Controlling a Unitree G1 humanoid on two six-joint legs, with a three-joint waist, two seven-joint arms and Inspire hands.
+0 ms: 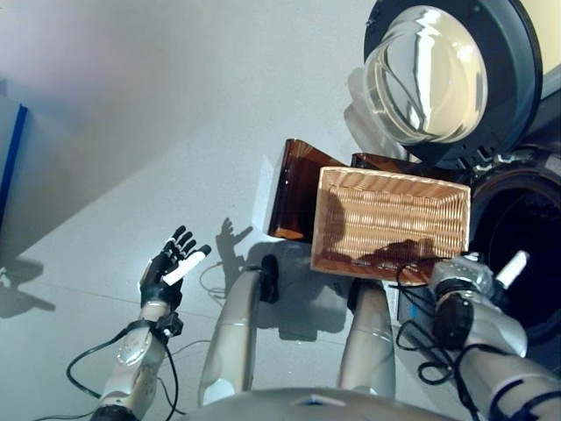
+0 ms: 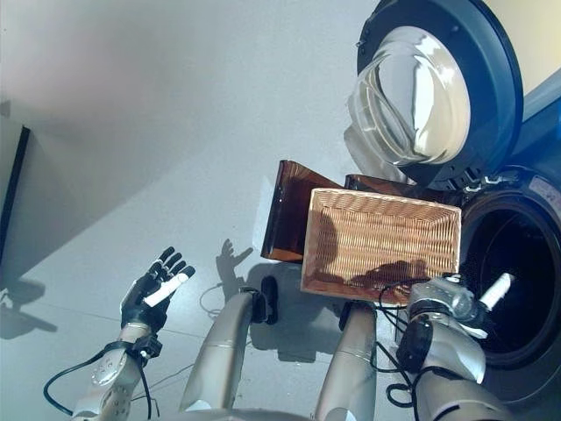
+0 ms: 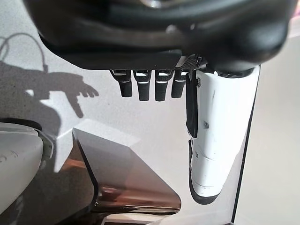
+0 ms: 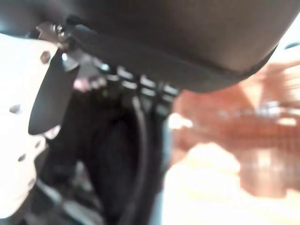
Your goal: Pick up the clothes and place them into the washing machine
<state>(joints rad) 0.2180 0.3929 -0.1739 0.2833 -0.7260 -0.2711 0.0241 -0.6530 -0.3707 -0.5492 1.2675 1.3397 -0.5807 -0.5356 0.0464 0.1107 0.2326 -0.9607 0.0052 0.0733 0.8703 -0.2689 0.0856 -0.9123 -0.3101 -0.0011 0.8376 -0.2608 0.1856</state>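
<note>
The shallow wicker basket (image 1: 390, 219) rests on the low dark brown box (image 1: 294, 189) beside the washing machine and looks empty inside. The machine's round door (image 1: 438, 74) stands open above the dark drum opening (image 1: 526, 254). My right hand (image 1: 478, 276) is at the drum's mouth, just past the basket's near right corner, with its white-covered thumb (image 1: 513, 267) pointing into the opening. It is open and holds nothing. My left hand (image 1: 171, 263) hangs open and empty over the floor far to the left. The box also shows in the left wrist view (image 3: 126, 178).
A dark blue-edged panel (image 1: 10, 167) stands at the far left. Pale grey floor (image 1: 175, 114) spreads out left of the box and behind it.
</note>
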